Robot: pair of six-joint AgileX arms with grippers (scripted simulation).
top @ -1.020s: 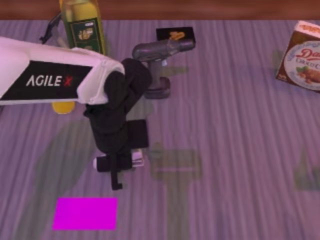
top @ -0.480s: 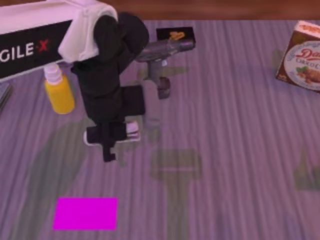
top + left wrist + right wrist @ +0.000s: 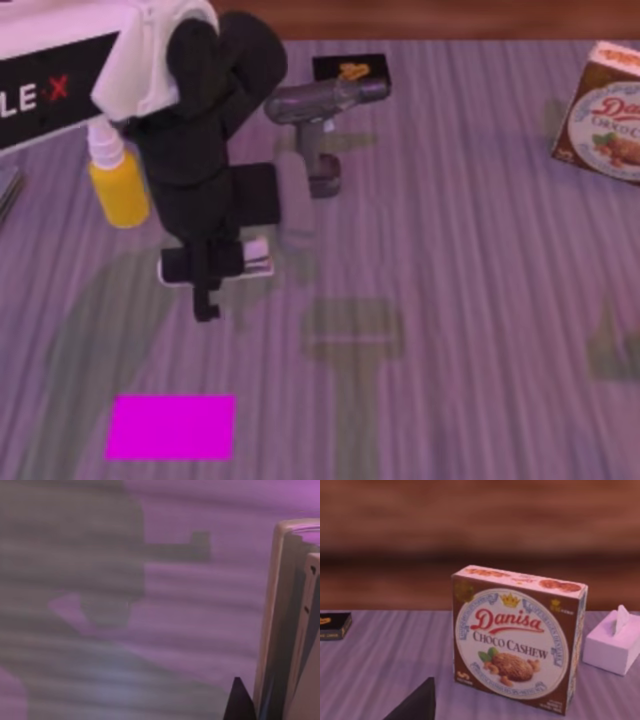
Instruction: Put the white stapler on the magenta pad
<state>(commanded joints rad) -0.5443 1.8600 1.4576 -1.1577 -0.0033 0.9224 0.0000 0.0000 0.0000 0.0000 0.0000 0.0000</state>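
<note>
The white stapler [image 3: 258,256] hangs crosswise in my left gripper [image 3: 205,272], which is shut on its middle, above the table left of centre. Only the stapler's pale ends show past the black fingers in the top view. In the left wrist view the stapler [image 3: 287,630] fills the side of the picture next to one dark fingertip [image 3: 239,702]. The magenta pad [image 3: 170,427] lies flat near the front left, apart from the gripper and nearer the front edge. My right arm is outside the top view; one of its dark fingers [image 3: 420,705] shows in its wrist view, nothing by it.
A yellow bottle [image 3: 118,192] stands left of the left arm. A grey drill [image 3: 318,110] and a small black box [image 3: 350,68] lie behind it. A Danisa biscuit box [image 3: 605,110] stands at the far right, with a white tissue box [image 3: 612,645] beside it.
My left gripper has risen with the stapler held in it, shifting left and toward the far side in the top view. The pad and the other objects have not moved.
</note>
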